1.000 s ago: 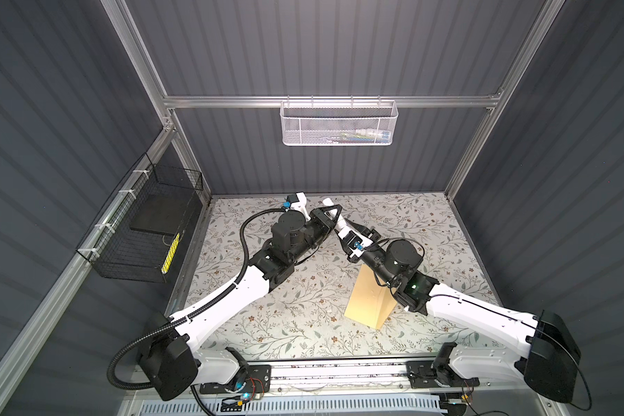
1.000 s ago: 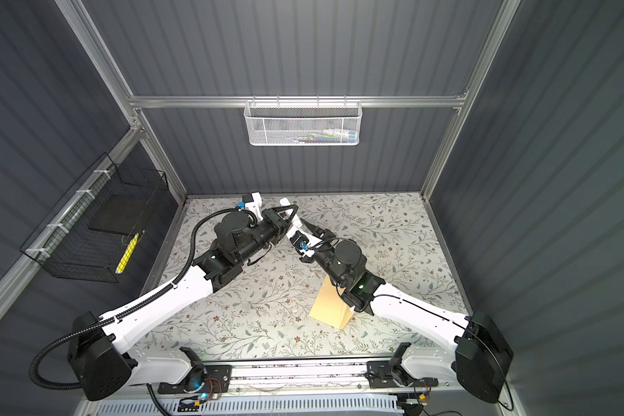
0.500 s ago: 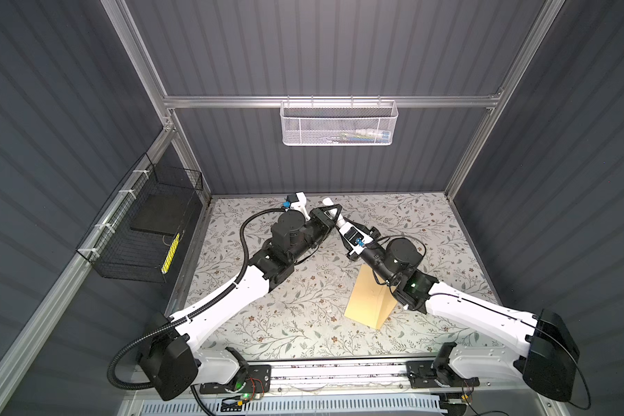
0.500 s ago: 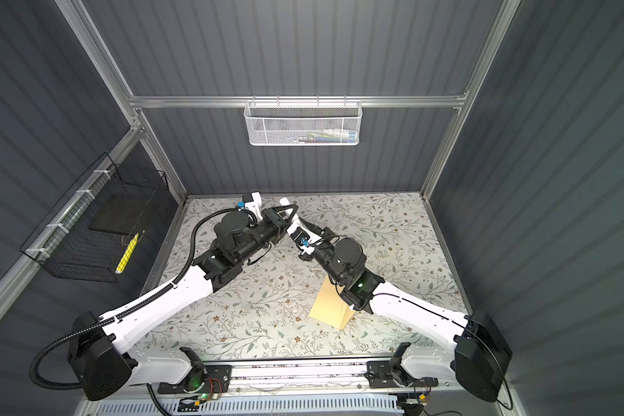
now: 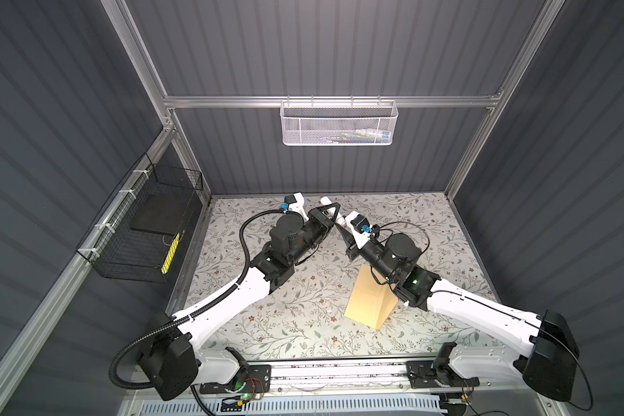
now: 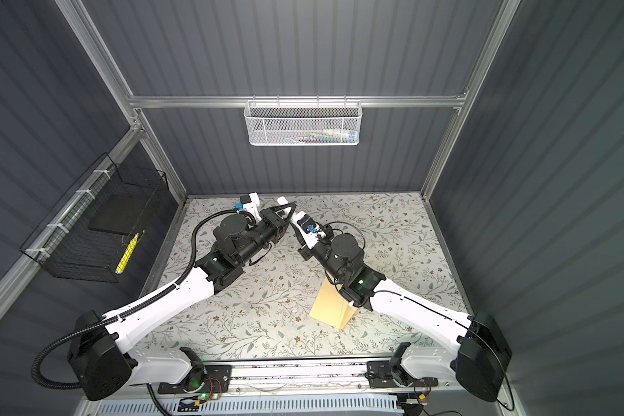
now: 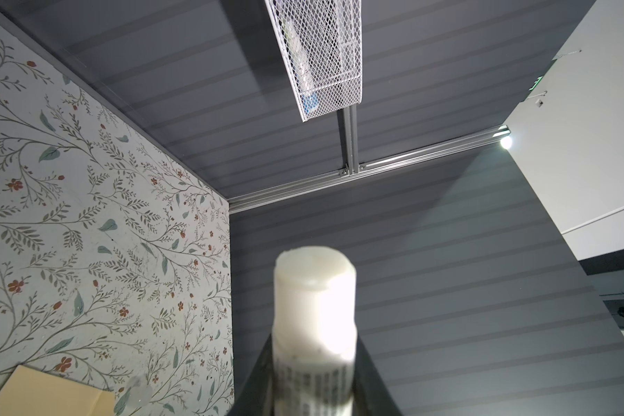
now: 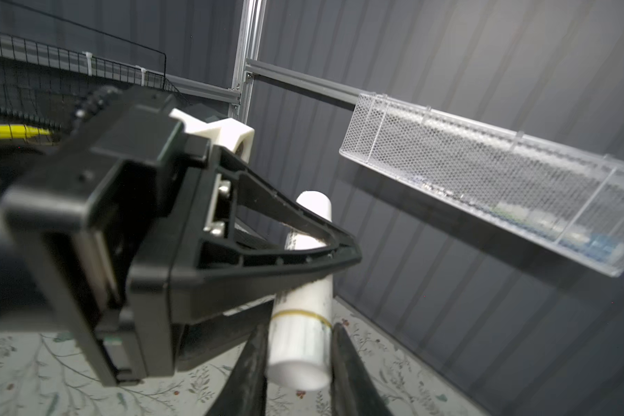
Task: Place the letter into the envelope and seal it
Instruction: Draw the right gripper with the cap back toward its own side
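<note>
A white tube hangs in the air at the back middle of the table, held from both ends. My left gripper is shut on its printed body. My right gripper is shut on the other end, just past a gold ring. In both top views the two grippers meet tip to tip. The tan envelope lies flat on the table, partly under my right arm. The letter is out of view.
A white mesh basket hangs on the back wall above the grippers. A black wire basket holding a yellow item is fixed to the left wall. The floral table cover spreads in front of the arms.
My right gripper's jaws have closed onto the tube's end, and that arm has edged towards the left gripper. The left gripper and the envelope have stayed put.
</note>
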`<state>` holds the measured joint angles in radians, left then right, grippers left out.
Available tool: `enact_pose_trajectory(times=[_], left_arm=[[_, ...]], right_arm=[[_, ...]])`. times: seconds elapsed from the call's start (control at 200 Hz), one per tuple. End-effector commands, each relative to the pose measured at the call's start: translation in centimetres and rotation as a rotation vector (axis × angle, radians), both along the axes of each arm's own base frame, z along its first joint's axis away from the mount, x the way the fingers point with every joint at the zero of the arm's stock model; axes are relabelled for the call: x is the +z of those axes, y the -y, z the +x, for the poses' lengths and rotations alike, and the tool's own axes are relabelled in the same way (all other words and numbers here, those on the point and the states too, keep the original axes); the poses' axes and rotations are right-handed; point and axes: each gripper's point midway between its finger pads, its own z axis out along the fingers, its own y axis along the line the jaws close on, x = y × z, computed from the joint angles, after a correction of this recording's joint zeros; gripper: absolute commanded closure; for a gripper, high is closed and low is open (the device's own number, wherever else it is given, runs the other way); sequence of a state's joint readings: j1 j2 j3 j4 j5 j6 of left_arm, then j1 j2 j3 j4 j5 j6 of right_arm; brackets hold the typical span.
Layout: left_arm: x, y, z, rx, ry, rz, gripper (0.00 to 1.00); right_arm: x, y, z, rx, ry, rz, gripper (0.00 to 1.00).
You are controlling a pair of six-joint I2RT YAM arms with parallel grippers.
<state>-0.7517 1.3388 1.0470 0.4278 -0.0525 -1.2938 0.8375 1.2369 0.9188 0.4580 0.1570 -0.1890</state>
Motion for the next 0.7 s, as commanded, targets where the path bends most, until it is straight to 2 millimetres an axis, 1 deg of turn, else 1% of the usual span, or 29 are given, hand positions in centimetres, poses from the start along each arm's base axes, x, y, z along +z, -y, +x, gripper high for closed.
enact_pose_trajectory(times=[0.0, 0.04, 0.08, 0.195, 0.215, 0.265, 0.43, 0.47, 0.58, 0.62, 0.65, 0.69], left_arm=[[-1.2, 0.0, 0.6, 0.019, 0.031, -0.002, 1.0], [-1.3, 0.1, 0.7, 0.019, 0.038, -0.014, 1.0], [-1.4, 0.2, 0.8, 0.018, 0.047, -0.028, 1.0], [-1.1, 0.4, 0.9, 0.016, 0.077, -0.067, 1.0], [-1.0, 0.4, 0.9, 0.016, 0.084, -0.069, 1.0], [-1.0, 0.4, 1.0, 0.018, 0.091, -0.069, 1.0], [0.0, 0.3, 0.9, 0.024, 0.152, -0.09, 1.0], [0.1, 0.3, 0.9, 0.023, 0.157, -0.095, 1.0], [0.4, 0.5, 0.9, 0.015, 0.169, -0.104, 1.0], [0.4, 0.6, 1.0, 0.013, 0.17, -0.105, 1.0], [0.4, 0.6, 1.0, 0.014, 0.17, -0.105, 1.0], [0.5, 0.6, 0.9, 0.012, 0.17, -0.106, 1.0]], right_arm=[[3.2, 2.6, 0.9, -0.026, -0.259, 0.348, 0.78], [3.2, 3.1, 1.2, -0.005, -0.366, 0.456, 0.78], [3.4, 3.5, 1.4, 0.015, -0.434, 0.536, 0.77], [2.3, 4.8, 2.2, 0.008, -0.635, 0.757, 0.78], [1.7, 5.2, 2.4, -0.003, -0.681, 0.802, 0.78], [1.1, 5.5, 2.6, 0.003, -0.745, 0.879, 0.77], [0.4, 6.3, 2.9, 0.067, -0.891, 1.155, 0.75], [0.1, 6.2, 3.0, 0.08, -0.922, 1.199, 0.75], [0.4, 5.9, 3.1, 0.145, -0.999, 1.302, 0.73], [0.7, 5.5, 3.1, 0.176, -1.016, 1.318, 0.71], [0.8, 5.3, 3.1, 0.195, -1.038, 1.328, 0.67], [0.7, 4.9, 3.0, 0.211, -1.064, 1.335, 0.66]])
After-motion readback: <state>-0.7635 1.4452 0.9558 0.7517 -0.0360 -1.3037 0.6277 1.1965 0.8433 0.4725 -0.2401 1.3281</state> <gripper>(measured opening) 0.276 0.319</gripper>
